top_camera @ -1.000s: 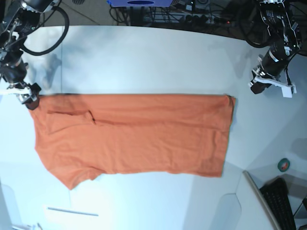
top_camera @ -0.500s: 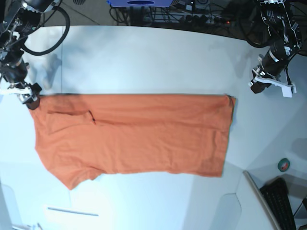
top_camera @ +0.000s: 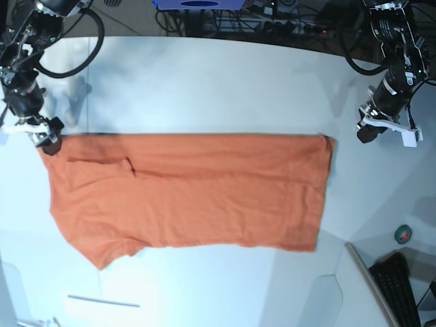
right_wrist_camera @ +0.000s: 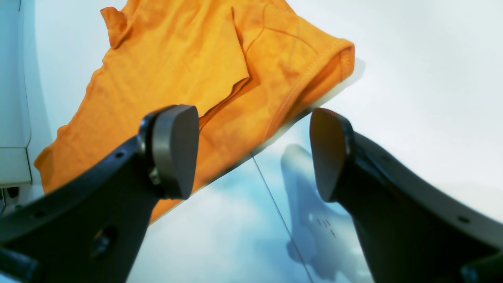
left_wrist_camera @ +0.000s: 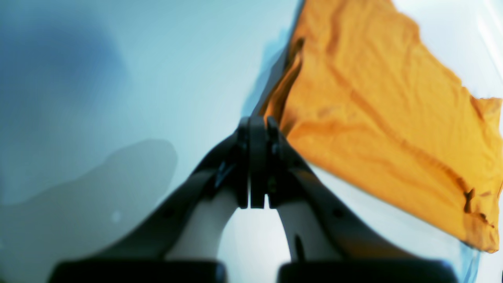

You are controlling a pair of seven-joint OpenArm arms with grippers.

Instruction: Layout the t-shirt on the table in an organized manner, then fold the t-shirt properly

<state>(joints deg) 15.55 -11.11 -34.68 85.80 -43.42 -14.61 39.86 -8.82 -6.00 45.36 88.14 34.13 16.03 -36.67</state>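
The orange t-shirt (top_camera: pixel 187 194) lies flat on the white table (top_camera: pixel 204 88) as a wide band, with one sleeve sticking out at the front left. My left gripper (top_camera: pixel 366 133) is shut and empty, just off the shirt's far right corner (left_wrist_camera: pixel 373 118); its fingertips (left_wrist_camera: pixel 253 122) are pressed together above bare table. My right gripper (top_camera: pixel 46 139) hangs open over the shirt's far left corner. Its pads (right_wrist_camera: pixel 173 149) stand wide apart with nothing between them, the shirt's hemmed edge (right_wrist_camera: pixel 310 74) just beyond.
A green tape roll (top_camera: pixel 403 234) and a black keyboard (top_camera: pixel 398 286) sit at the front right, beyond a raised panel edge (top_camera: pixel 361 272). A thin white strip (top_camera: pixel 102 300) lies near the front left. A dark seam (right_wrist_camera: pixel 275 208) crosses the table. Cables run along the back.
Both arms have shifted only slightly near the shirt's far corners. The shirt has not moved, and neither gripper has changed its state.
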